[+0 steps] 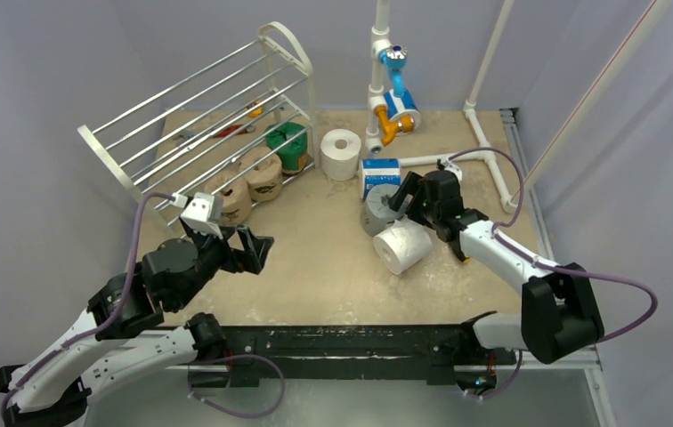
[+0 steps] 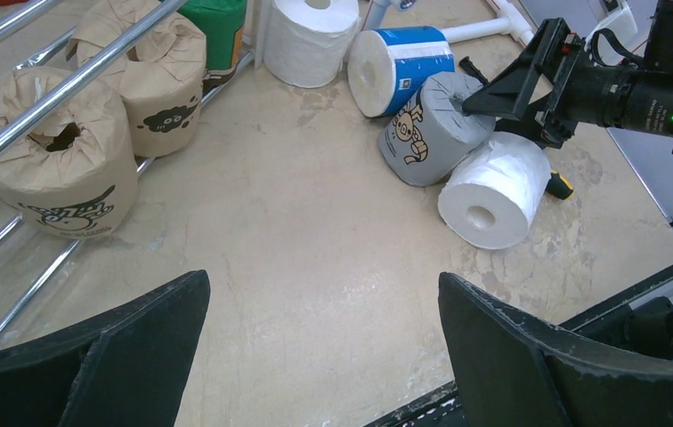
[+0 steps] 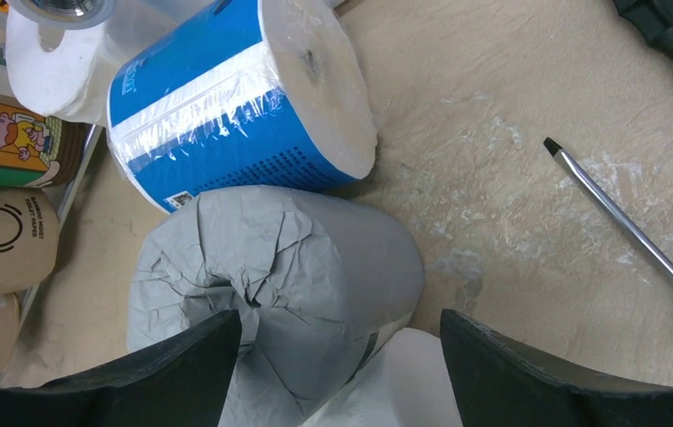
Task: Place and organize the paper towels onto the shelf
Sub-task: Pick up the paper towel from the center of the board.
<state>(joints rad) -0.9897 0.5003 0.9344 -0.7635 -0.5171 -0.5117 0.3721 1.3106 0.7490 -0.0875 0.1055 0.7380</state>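
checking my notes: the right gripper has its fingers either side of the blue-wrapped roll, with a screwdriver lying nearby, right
No: in the right wrist view the right gripper straddles the grey roll; the blue-wrapped roll lies beyond it. The screwdriver lies nearby.

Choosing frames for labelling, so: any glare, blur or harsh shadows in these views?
Top external: soft even light, faint shadows under the white roll. Left wrist: table sharp, the left gripper dark and featureless. Right wrist: glare streaks on the blue-white roll's wrap.

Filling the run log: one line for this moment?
phase: pre-grasp | right gripper open astride grey roll | left gripper open, empty | shelf holds tan rolls, green roll
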